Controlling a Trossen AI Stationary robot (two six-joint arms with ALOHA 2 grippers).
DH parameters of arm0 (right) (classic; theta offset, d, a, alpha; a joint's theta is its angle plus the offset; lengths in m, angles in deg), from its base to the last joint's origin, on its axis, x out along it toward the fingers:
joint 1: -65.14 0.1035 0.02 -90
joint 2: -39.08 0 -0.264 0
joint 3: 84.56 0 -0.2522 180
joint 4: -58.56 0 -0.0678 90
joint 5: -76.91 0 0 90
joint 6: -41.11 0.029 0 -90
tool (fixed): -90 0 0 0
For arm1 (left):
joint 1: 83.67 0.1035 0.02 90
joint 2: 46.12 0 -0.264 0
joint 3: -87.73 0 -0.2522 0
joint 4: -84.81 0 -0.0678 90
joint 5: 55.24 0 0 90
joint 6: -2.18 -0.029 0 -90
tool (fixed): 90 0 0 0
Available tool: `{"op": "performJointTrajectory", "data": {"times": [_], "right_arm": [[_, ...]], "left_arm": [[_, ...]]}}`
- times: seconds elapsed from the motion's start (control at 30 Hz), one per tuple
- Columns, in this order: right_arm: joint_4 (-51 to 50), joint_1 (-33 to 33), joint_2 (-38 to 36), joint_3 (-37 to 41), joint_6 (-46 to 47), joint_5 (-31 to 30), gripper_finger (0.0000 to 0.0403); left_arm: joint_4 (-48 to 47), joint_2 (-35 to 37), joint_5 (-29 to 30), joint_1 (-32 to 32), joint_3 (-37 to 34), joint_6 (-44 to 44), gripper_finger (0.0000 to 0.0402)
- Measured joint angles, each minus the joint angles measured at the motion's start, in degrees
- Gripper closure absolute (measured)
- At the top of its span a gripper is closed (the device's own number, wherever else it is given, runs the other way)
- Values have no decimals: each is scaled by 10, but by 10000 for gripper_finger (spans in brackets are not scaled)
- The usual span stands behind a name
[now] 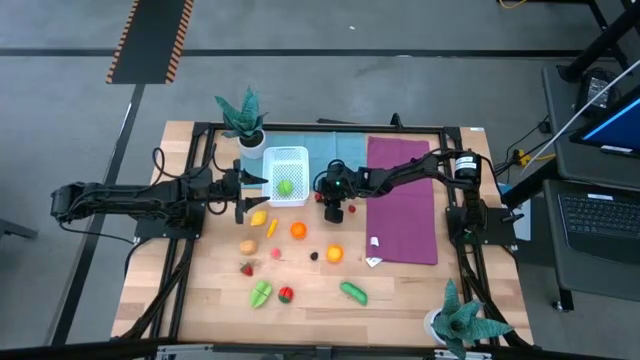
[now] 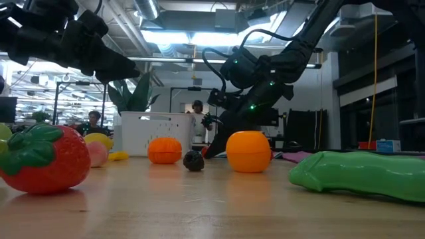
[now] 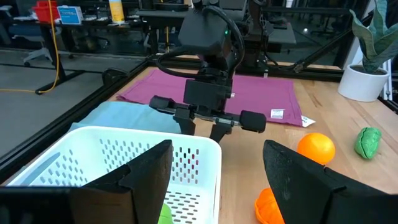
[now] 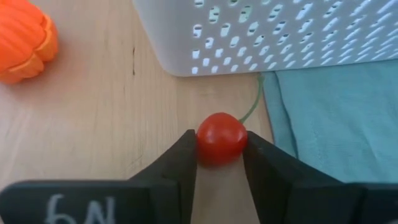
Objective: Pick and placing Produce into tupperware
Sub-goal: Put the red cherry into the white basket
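Tupperware (image 1: 285, 175), a white square basket with perforated plastic walls, sits on the wooden table (image 1: 300, 305) holding what looks like one green piece, the left gripper (image 1: 243, 190) spread open beside it. Only the right wrist view shows the right gripper (image 4: 221, 155) pinching a glossy round red cherry (image 4: 221, 138) with a thin green stem, just outside the basket wall.

one tupperware (image 1: 285, 160), roughly twelve produce pieces (image 1: 298, 230)

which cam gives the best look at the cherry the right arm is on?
Right wrist view: the red cherry sits large between the right end effector fingers, green stem visible, beside the white tupperware. High view shows only a red speck. Low and left wrist views don't show it clearly.
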Motion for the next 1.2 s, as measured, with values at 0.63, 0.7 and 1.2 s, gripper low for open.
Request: {"op": "performJointTrajectory", "data": {"times": [0.63, 0.7, 1.2], "right_arm": [[-84, -1, 1, -51, 13, -7, 285], [-93, -1, 1, -55, 13, -7, 284], [-160, -4, -78, -56, 3, -57, 291]], "left_arm": [[0, 0, 0, 0, 0, 0, 157], [0, 0, 0, 0, 0, 0, 157], [1, 0, 0, -4, 0, 0, 157]]}}
